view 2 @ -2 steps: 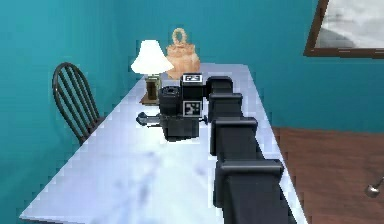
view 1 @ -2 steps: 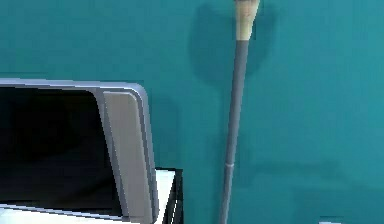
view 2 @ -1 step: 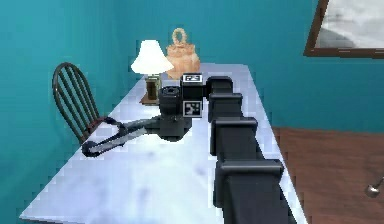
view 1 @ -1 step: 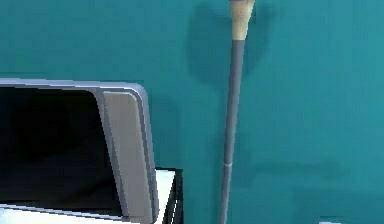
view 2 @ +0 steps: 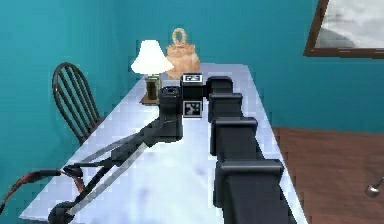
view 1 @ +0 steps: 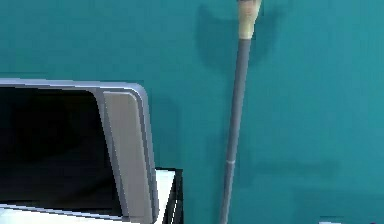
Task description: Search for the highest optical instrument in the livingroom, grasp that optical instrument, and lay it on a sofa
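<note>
In the arm side view my arm [view 2: 235,140] reaches out over a long pale table [view 2: 180,175]. At its far end stand the two white marked squares [view 2: 190,80]. The gripper [view 2: 68,190] runs from there toward the picture's lower left, its thin fingers [view 2: 110,155] low over the tabletop. A dark red curved shape [view 2: 25,183] lies by the fingertips at the table's edge, so I cannot tell whether the gripper holds anything. A small lamp with a white shade [view 2: 151,60] and a tan rounded jug-like thing [view 2: 180,47] stand at the table's far end.
A dark wooden chair [view 2: 70,95] stands at the table's left side. A framed picture [view 2: 350,28] hangs top right above brown wooden floor [view 2: 330,165]. In the forward view a grey-framed screen [view 1: 70,150] sits on a white stand [view 1: 170,190], and a tall grey pole [view 1: 238,120] stands upright in front of the teal wall.
</note>
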Motion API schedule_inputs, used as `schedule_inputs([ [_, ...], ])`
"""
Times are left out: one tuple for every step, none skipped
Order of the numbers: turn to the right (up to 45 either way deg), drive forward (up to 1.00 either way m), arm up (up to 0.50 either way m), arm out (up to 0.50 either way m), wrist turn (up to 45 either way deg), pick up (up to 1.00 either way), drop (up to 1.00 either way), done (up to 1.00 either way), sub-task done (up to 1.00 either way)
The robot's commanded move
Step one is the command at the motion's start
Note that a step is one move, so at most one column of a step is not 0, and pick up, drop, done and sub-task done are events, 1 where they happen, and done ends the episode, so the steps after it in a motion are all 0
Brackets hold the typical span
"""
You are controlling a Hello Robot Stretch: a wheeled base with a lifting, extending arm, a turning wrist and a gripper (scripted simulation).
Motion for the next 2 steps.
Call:
schedule_inputs([
  [0.0,0.00,0.00,0.00,-21.0,0.00,0.00,0.00,0.00],
  [0.0,0.00,0.00,-0.20,0.0,0.00,0.00,0.00,0.00],
])
